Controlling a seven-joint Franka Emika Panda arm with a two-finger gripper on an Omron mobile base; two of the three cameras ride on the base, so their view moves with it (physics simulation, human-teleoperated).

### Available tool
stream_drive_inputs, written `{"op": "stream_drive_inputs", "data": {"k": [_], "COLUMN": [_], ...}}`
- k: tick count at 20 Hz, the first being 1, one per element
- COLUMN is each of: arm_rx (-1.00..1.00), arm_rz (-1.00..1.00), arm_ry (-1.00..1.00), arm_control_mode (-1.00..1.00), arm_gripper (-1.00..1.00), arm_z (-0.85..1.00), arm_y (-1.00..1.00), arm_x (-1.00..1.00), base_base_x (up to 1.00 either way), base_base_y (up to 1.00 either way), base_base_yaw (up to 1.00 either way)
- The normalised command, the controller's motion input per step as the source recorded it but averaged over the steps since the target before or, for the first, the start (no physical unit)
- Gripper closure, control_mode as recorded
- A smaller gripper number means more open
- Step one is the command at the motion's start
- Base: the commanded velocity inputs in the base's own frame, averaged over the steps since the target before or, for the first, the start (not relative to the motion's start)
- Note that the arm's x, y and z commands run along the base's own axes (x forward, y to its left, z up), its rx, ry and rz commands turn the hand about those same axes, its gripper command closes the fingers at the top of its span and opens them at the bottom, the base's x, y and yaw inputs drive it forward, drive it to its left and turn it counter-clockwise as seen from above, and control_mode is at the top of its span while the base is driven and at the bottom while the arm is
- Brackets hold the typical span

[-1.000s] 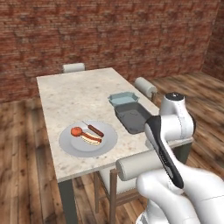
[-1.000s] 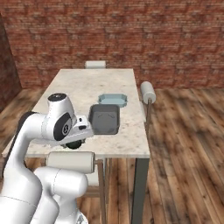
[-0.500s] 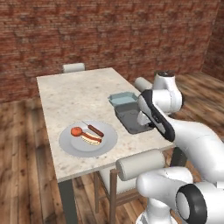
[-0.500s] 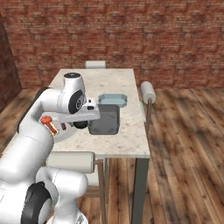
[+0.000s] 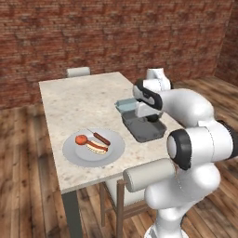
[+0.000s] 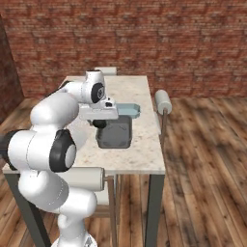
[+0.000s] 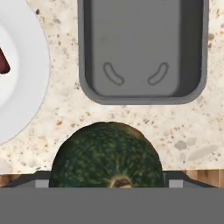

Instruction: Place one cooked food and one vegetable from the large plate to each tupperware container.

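A dark green ball, the vegetable [image 7: 105, 153], sits between my gripper's [image 7: 108, 182] jaws, which are shut on it. The hand hangs over the table just beside the dark-grey tupperware container [image 7: 85, 52], whose inside is bare. From the bases, the gripper [image 5: 149, 116] [image 6: 100, 124] hovers at the dark-grey container [image 5: 145, 132] [image 6: 116, 140], with the light-blue container [image 5: 124, 105] [image 6: 130, 110] just beyond. The large plate [image 5: 74, 155] [image 7: 22, 87] holds a red-orange tomato [image 5: 81, 139], a thin sausage on a skewer [image 5: 100, 137] and a hot dog [image 5: 96, 147].
The pale speckled table [image 5: 74, 97] has wide bare room at its far end. Chairs stand at the far end [image 5: 78, 72], at the right side [image 6: 163, 101] and at the near edge [image 5: 146, 174]. A brick wall closes the back.
The arm has swung up from near the base and reached forward, so the hand now hangs at the dark-grey container. The plate and containers have not moved.
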Motion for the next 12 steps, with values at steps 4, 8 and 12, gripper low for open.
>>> {"op": "stream_drive_inputs", "data": {"k": [4,8,12], "arm_rx": [-0.05,0.03,0.12], "arm_rz": [-0.19,-0.05,0.04], "arm_ry": [0.0,0.03,0.02], "arm_control_mode": [-1.0,-1.0,-1.0], "arm_gripper": [1.0,1.0,1.0], "arm_z": [-0.87,-0.22,-0.28], "arm_y": [-0.11,0.0,-0.37], "arm_x": [1.0,0.96,0.74], "base_base_x": [0.0,0.0,0.0], "base_base_y": [0.0,0.0,0.0], "base_base_yaw": [0.0,0.0,0.0]}}
